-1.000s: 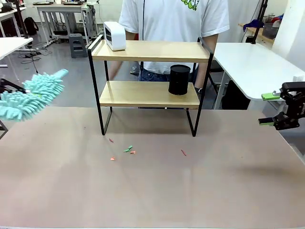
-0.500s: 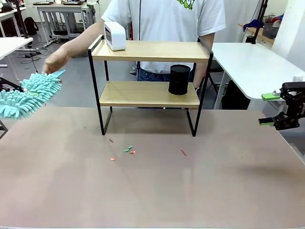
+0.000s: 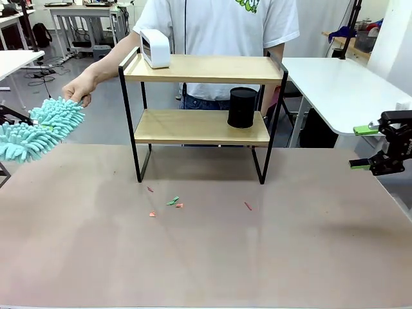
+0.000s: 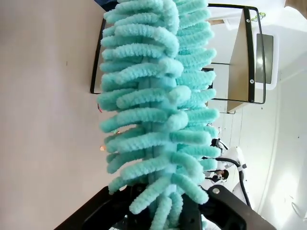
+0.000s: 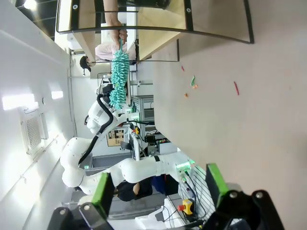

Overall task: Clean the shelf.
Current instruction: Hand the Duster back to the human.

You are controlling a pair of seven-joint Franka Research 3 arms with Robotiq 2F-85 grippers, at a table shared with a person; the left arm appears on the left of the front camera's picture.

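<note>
The shelf (image 3: 199, 67), two light wooden boards in a thin black frame, stands at the table's far middle. A white box (image 3: 154, 48) sits on its top board and a black cylinder (image 3: 243, 107) on the lower one. My left gripper (image 4: 163, 211) is shut on the fluffy part of a teal duster (image 3: 38, 129) at the far left, left of the shelf. The person's hand (image 3: 80, 92) touches the duster's handle. My right gripper (image 3: 370, 147) hangs open and empty at the table's right edge, also seen as green pads (image 5: 103, 191) in the right wrist view.
Small red and green scraps (image 3: 172, 202) lie on the brownish table (image 3: 206, 257) in front of the shelf. The person stands behind the shelf. White tables (image 3: 341, 90) stand to the right and far left.
The person's arm has reached out from behind the shelf to the duster's handle. The duster's handle has dipped slightly. The right arm has not moved.
</note>
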